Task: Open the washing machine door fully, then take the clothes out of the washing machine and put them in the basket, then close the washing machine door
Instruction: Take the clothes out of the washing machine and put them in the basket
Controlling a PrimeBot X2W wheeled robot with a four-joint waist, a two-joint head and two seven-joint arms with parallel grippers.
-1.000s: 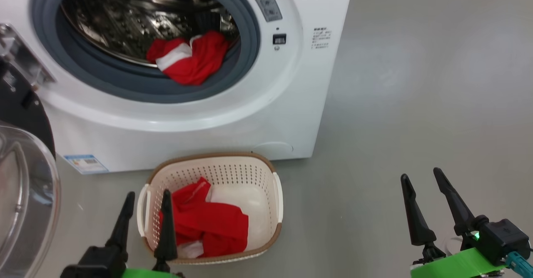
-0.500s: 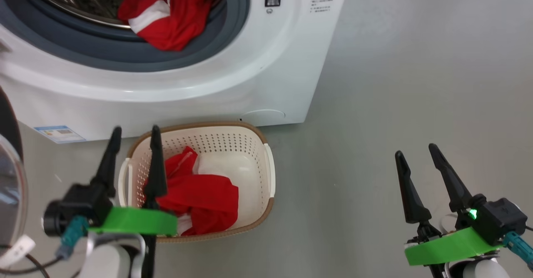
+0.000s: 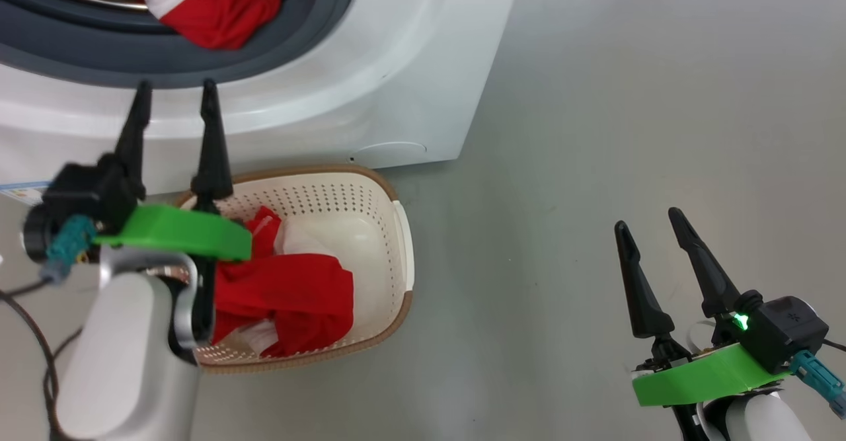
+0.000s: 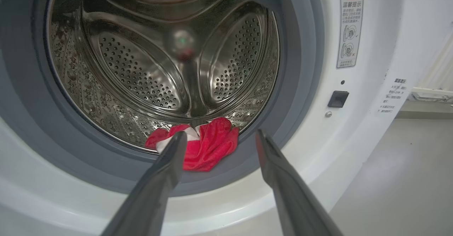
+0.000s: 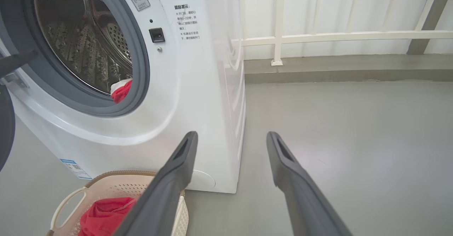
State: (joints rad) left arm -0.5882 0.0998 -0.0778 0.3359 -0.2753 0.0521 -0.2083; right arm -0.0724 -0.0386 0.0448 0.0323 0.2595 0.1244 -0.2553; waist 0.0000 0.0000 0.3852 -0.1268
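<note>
The white washing machine [image 3: 396, 64] stands open, its steel drum [image 4: 159, 69] bare apart from a red and white piece of clothes [image 4: 208, 147] lying on the lower lip of the drum [image 3: 198, 4]. My left gripper [image 3: 176, 87] is open in front of the grey gasket, fingers aimed at that garment [image 4: 220, 134] and still short of it. The cream basket [image 3: 390, 229] sits on the floor before the machine with red clothes [image 3: 297, 295] in it. My right gripper [image 3: 648, 219] hangs open and empty over the floor to the right. The door's black rim [image 5: 5, 130] shows at the left edge.
Grey floor [image 3: 628, 97] spreads out to the right of the machine. A white railing and pale wall [image 5: 336, 34] run behind it. My left forearm [image 3: 125, 348] overlaps the basket's left side, with a dark cable beside it.
The head camera has shifted, so machine and basket sit higher and further left. My left arm has moved level from beside the basket toward the drum opening. The right gripper has barely moved.
</note>
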